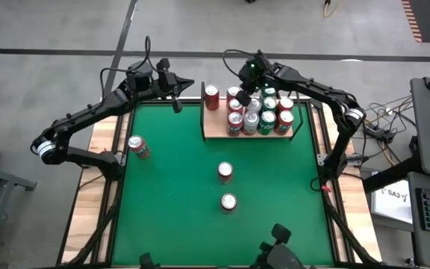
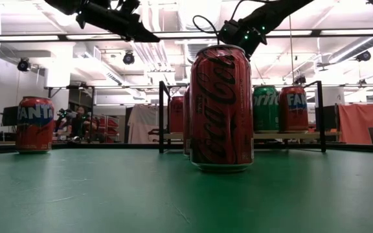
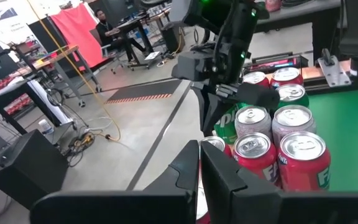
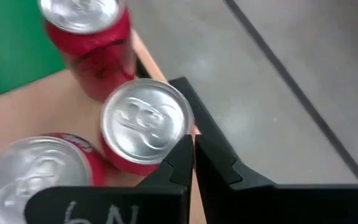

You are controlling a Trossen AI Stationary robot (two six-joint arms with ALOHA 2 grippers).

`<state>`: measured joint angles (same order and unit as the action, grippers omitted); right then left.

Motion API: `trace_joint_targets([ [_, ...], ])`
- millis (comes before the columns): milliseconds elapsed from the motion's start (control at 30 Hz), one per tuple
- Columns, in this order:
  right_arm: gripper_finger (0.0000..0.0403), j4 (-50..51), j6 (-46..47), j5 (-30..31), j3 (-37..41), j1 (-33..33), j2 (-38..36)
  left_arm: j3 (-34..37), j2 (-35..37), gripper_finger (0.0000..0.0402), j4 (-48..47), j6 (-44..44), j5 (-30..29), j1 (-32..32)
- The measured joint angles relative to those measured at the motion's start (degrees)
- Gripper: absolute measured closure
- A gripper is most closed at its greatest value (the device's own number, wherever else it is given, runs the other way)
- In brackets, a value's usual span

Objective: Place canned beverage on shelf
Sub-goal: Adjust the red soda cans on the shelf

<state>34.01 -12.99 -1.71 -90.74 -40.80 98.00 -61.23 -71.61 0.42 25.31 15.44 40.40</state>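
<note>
Over the wooden shelf, packed with shiny round cans, the right pincer hangs closed, hiding some tops. Left pincer closed, empty. Three cans stand on green felt counter.

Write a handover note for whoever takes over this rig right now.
Left end effector: shut, empty, raised near the shelf's left end.
Right end effector: shut, empty, above the cans on the shelf.
Done: a cluster of cans stands on the shelf, plus a lone red can at its left end.
Left: three cans stand on the green table: the Fanta can at left, two in the middle, and.
</note>
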Motion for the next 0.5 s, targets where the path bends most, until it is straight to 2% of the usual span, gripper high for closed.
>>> trace_joint_targets([
  [133, 0.0394, -4.80, 1.46, -8.79, 0.00, 0.00, 0.03, 0.00, 0.04, 0.0402, -0.60, 2.68, -0.02, 0.00],
  [200, 0.0394, -8.05, 2.41, -10.85, 0.00, 0.04, 0.52, 0.00, 0.04, 0.0402, -0.60, 4.37, -0.04, 0.00],
  [500, 0.0394, -9.32, 4.02, -10.29, 0.04, 0.00, 4.27, 0.00, 0.24, 0.0402, -2.29, 7.69, -0.09, 1.88],
])
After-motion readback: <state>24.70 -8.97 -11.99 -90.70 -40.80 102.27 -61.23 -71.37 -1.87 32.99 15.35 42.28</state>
